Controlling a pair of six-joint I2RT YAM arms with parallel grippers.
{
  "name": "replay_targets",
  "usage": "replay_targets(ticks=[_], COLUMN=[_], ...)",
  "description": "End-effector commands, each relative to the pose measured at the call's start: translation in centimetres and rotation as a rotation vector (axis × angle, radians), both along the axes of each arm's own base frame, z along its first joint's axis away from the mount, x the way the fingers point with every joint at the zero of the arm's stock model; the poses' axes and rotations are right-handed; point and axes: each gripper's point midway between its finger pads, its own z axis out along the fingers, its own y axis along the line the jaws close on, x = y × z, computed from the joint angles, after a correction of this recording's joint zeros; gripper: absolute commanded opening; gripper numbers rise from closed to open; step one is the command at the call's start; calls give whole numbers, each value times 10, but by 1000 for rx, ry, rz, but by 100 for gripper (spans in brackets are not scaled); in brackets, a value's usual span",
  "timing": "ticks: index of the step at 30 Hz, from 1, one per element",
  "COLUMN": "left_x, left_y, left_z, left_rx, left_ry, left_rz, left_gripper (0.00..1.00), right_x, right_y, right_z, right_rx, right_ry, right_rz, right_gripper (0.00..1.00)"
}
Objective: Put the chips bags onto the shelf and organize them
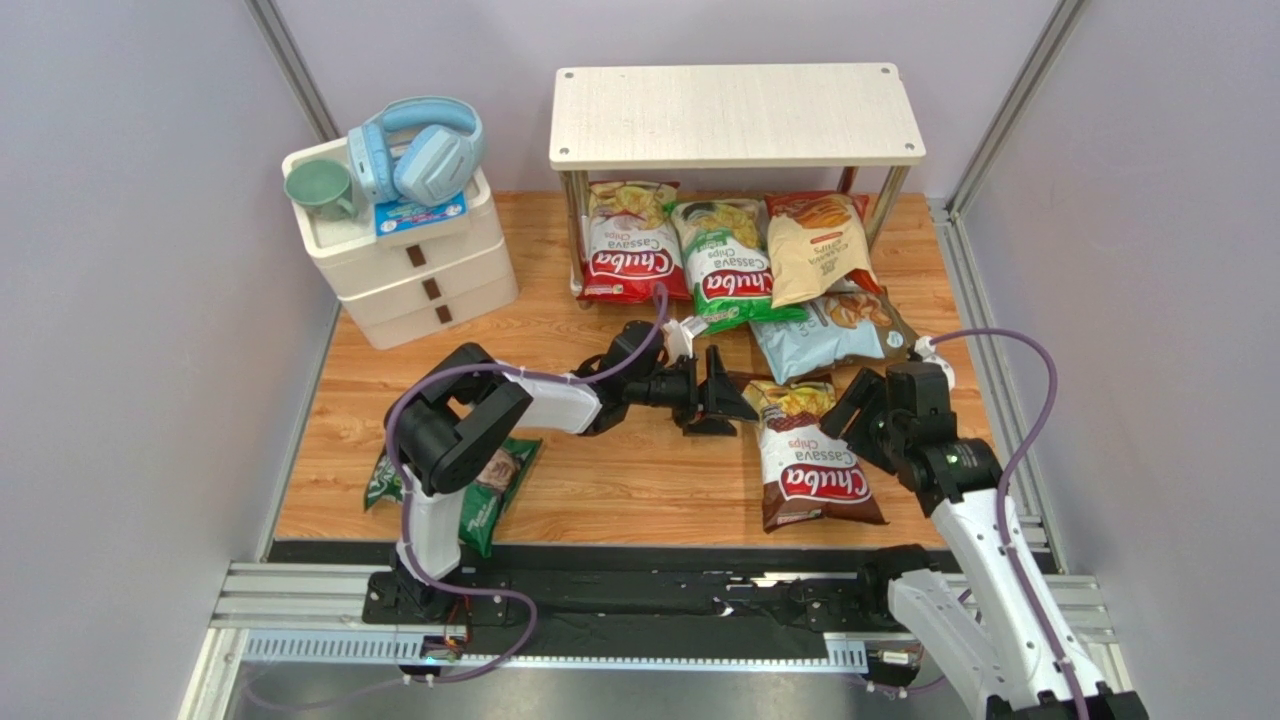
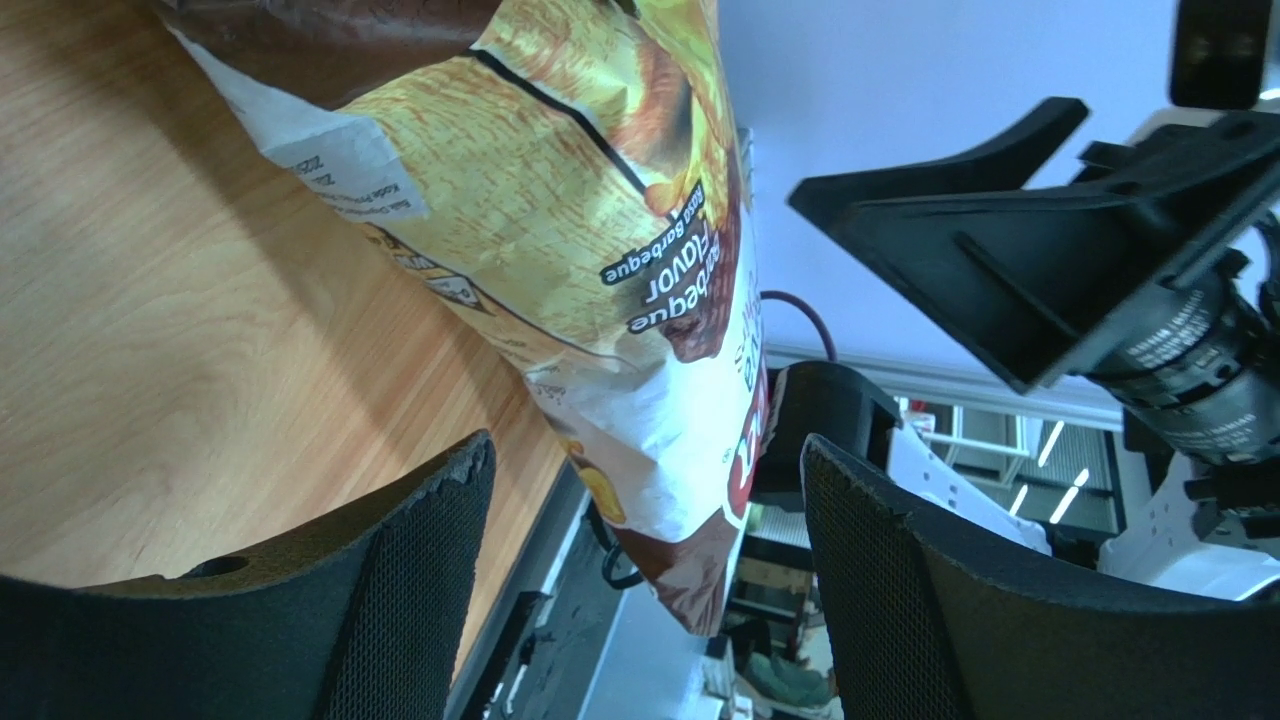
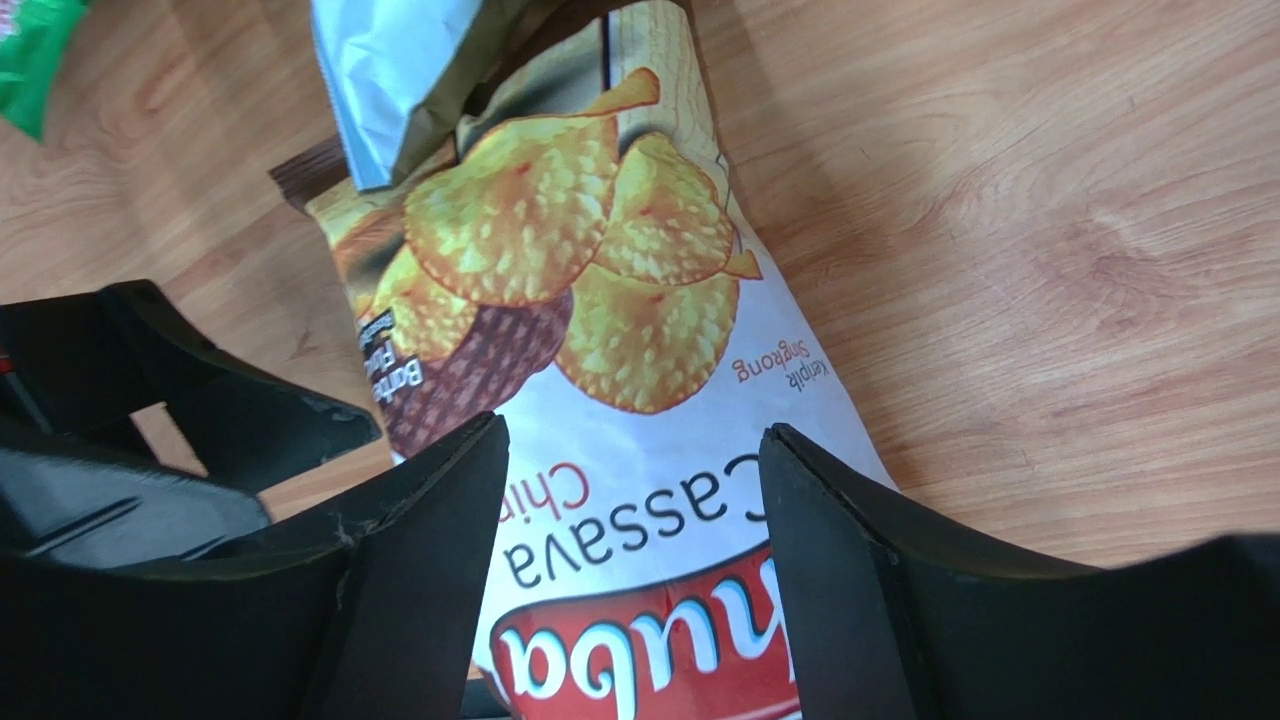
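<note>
The brown bag (image 1: 812, 468) lies flat on the desk (image 1: 631, 480), in front of the shelf (image 1: 736, 113). The left gripper (image 1: 718, 393) is at the bag's top left corner with its jaws apart. The right gripper (image 1: 846, 408) is at the bag's right edge, jaws also apart, clamping nothing. The red bag (image 1: 631, 248), green bag (image 1: 729, 267) and cream-orange bag (image 1: 819, 240) sit under the shelf's top board. The light blue bag (image 1: 812, 333) overlaps the brown bag's top.

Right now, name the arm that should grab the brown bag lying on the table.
Probably right. The right gripper hangs open above the brown bag, whose middle shows between its fingers. The left gripper, also open, faces only the bag's left side.
</note>
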Motion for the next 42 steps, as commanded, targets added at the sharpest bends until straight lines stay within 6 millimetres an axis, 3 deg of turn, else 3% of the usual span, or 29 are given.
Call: replay_targets(ticks=[1, 11, 15, 20, 21, 24, 27, 28, 30, 35, 38, 39, 40, 41, 42], left_x=[-5, -25, -29, -40, -42, -43, -49, -55, -60, -84, -98, -100, -102, -102, -101], left_y=[-19, -43, -52, -72, -74, -75, -68, -60, -52, -6, 19, 24, 31, 34, 35], left_z=[5, -31, -37, -25, -25, -24, -22, -25, -14, 5, 10, 23, 10, 9, 23], left_rx=[-52, 11, 11, -30, -31, -35, -58, -54, -106, -139, -97, -100, -18, 10, 5], left_ry=[0, 52, 60, 37, 37, 33, 35, 58, 38, 61, 51, 22, 5, -15, -48], left_rz=[-27, -29, -43, -83, -86, -88, -83, -79, -77, -19, -5, -5, -10, -12, -6], left_gripper=[80, 80, 80, 79, 77, 58, 19, 0, 0, 0, 0, 0, 0, 0, 0], right_x=[12, 6, 3, 2, 1, 3, 2, 4, -2, -7, -10, -11, -11, -11, -11], right_y=[4, 16, 22, 32, 34, 34, 33, 34, 33, 33, 32, 33, 33, 33, 35], right_z=[-10, -34, -44, -55, -57, -51, -35, -24, -12, 35, 49, 50, 50, 53, 55], right_rx=[16, 63, 64, 92, 94, 99, 95, 97, 92, 108, 110, 110, 109, 110, 119], right_ry=[2, 66, 120, 169, 176, 142, 90, 65, 44, -42, -59, -58, -55, -61, -62], right_rz=[-8, 38, 74, 102, 106, 102, 119, 127, 139, 147, 146, 152, 151, 152, 158], right_gripper=[66, 64, 62, 59, 59, 59, 61, 63, 64, 66, 67, 67, 67, 67, 67])
